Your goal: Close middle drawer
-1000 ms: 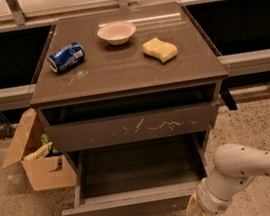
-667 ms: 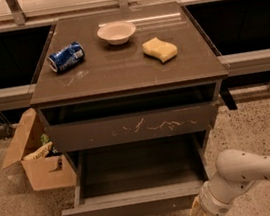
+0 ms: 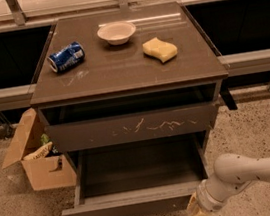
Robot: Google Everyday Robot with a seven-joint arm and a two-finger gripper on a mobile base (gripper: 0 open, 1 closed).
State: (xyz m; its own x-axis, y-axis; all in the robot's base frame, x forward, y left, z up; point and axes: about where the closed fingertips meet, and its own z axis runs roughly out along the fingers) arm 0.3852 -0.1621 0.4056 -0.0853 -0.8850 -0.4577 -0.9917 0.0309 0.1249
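1. The middle drawer [image 3: 129,208] is being shown pulled well out of the cabinet, below the scratched drawer [image 3: 133,127], with its plain front standing near the bottom of the view.
2. The gripper [image 3: 194,207] is being held low at the right end of that front, touching it or just beside it. Whether it is apart or together cannot be told.
3. Because contact is being made so far off centre, the drawer is likely to be twisted on its runners and jammed partway in.
4. The gripper is also being placed close to the corner, so it may slip off the front and be driven past it along the drawer's side.
5. If the push is ended early, the drawer is being left ajar.
6. If too much force is being applied, the cabinet may be shaken, and the can [image 3: 66,57] lying on its side on top may be set rolling.
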